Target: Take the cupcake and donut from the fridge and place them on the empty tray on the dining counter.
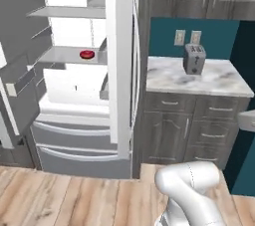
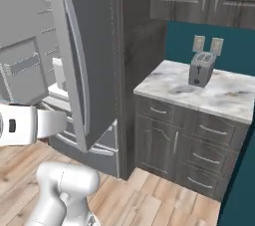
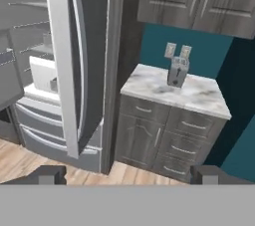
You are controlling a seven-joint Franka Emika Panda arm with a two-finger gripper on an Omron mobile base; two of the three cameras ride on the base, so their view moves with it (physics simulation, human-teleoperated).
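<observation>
Fridge (image 1: 74,95) doors stand wide, white inside on show, and there is the donut (image 1: 87,54) — red-pink, lying flat on the middle shelf (image 1: 64,56) with its hole facing up, a round ring with no long axis to speak of. In the hand view the gripper (image 3: 128,175) sits with its two dark tips far apart at the bottom corners, jaws spread as wide as they go and nothing between them. It looks level into the room: the edge of the fridge's right door (image 3: 69,60) rises up and to the left of the tips, its pale handle running tall and upright, and the shelves sit further left, beyond that door. Up and to the right of the tips stands the marble-topped cabinet (image 3: 172,115) with a toaster (image 3: 178,71) upright on it — slots up, its narrow end toward the camera. The donut is well apart from the gripper, deep in the fridge, untouched. The cupcake I cannot pick out on any shelf.
</observation>
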